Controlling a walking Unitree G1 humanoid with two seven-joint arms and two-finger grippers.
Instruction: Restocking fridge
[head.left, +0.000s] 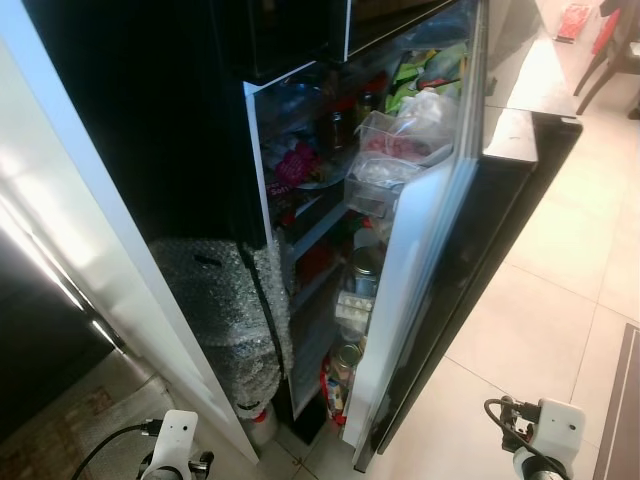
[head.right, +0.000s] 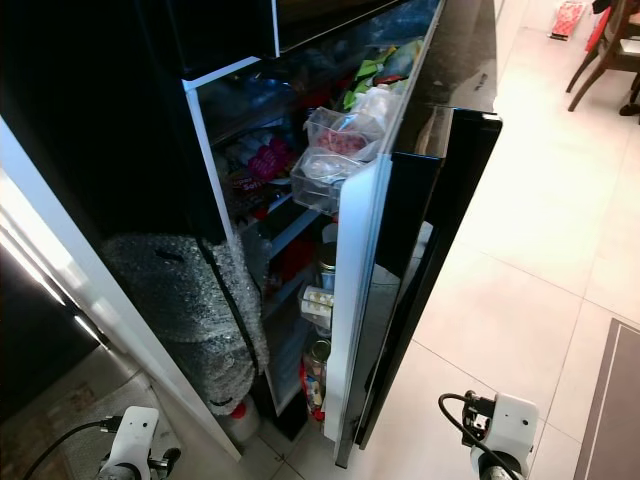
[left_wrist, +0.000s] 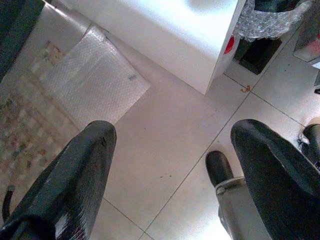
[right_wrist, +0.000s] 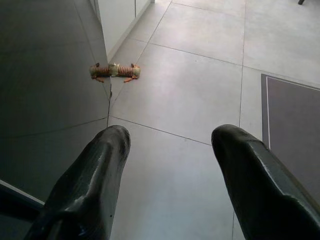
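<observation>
The black fridge (head.left: 170, 120) stands before me with its door (head.left: 470, 250) swung open toward me. Its shelves hold jars, bags and clear tubs (head.left: 385, 150), and the door racks hold cans and cartons (head.left: 352, 300). A lump of bubble wrap (head.left: 225, 310) sits at the fridge's lower left. My left gripper (left_wrist: 170, 150) hangs open over the tiled floor. My right gripper (right_wrist: 170, 150) also hangs open, beside the door's dark face. Both hold nothing.
A white cabinet side (head.left: 90, 250) runs along the left. A bubble-wrap sheet (left_wrist: 95, 80) and patterned mat (left_wrist: 25, 130) lie on the floor. A small toy-like object (right_wrist: 115, 71) lies by the door; a grey rug (right_wrist: 292, 130) and red chair (head.left: 615, 50) lie right.
</observation>
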